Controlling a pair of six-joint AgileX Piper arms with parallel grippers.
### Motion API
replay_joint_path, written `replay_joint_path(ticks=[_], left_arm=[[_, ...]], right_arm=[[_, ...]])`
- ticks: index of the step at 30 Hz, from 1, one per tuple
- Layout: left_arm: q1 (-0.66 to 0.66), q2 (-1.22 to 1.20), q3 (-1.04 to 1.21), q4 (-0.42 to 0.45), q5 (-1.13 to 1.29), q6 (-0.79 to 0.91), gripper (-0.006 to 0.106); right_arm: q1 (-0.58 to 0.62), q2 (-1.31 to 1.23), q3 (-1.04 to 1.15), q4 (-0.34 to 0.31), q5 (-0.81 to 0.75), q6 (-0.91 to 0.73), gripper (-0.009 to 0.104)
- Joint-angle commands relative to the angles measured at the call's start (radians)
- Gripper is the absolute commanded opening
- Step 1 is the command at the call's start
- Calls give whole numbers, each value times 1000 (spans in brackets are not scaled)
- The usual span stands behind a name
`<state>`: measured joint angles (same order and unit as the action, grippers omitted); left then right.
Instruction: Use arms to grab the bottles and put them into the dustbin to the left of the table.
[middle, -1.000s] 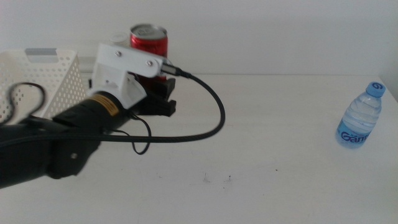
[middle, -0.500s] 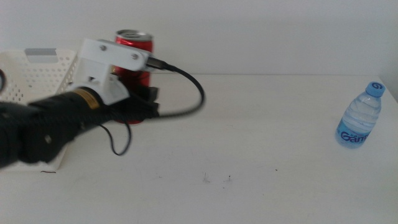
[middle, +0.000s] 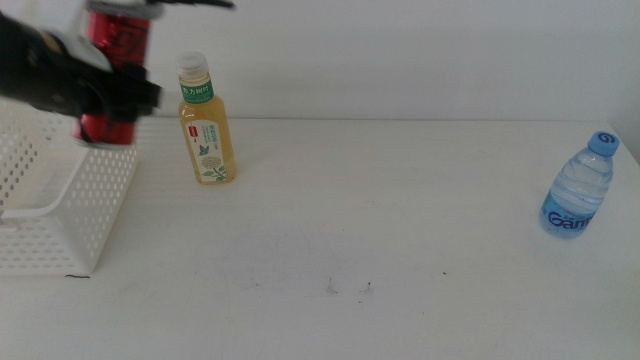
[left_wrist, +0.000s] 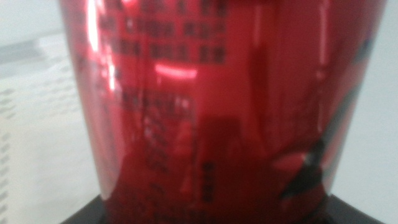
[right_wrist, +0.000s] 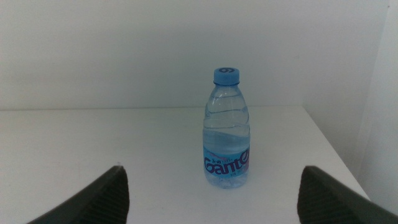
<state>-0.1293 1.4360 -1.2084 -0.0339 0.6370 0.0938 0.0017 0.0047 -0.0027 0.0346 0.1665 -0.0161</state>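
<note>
Bottles first: your left gripper (middle: 118, 95) has the red can (middle: 112, 85) clamped between its jaws, upright, lifted off the table (middle: 400, 240) and hanging over the right side of the bin (middle: 60, 215). In the middle view the can's lower end sits just above the bin's rim, and the dark arm (middle: 45, 75) reaches in from the left edge, blurred. Your left wrist camera is filled almost edge to edge by the can (left_wrist: 211, 106), with black print on its glossy red wall; only dark slivers of the jaws show at the lower corners, one on each side of the can, and a pale perforated bin wall (left_wrist: 31, 112) lies beyond it.

Just beside the can, on the side away from the bin, the tea bottle (middle: 206, 122) stands upright on the table, white cap on, green label facing you, apart from the gripper.

Your right gripper (right_wrist: 211, 193) is out of the middle view. In its wrist camera its jaws are spread wide, holding nothing, and the water bottle (right_wrist: 226, 129) stands upright on the table straight ahead, centred between them and beyond their tips. It sits near the table's right edge, blue cap on. In the middle view the same water bottle (middle: 580, 185) is well apart from the tea bottle and the bin.
</note>
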Motion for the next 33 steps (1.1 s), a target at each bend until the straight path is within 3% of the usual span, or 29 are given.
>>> replay_joint_path(ticks=[1,13,22,33], left_arm=[[43,48,-107,6,119,30,12],[253,315,-443,-69,451,179,12],[384,384,-461,-129,467,300,12],[391,513,-461,-144,418,352,12]], right_arm=[[-4,-5,3,-6,-9,-4,91],[-4,-5,3,-6,-9,-4,91],[-4,-5,3,-6,-9,-4,91],[-4,-5,3,-6,-9,-4,91]])
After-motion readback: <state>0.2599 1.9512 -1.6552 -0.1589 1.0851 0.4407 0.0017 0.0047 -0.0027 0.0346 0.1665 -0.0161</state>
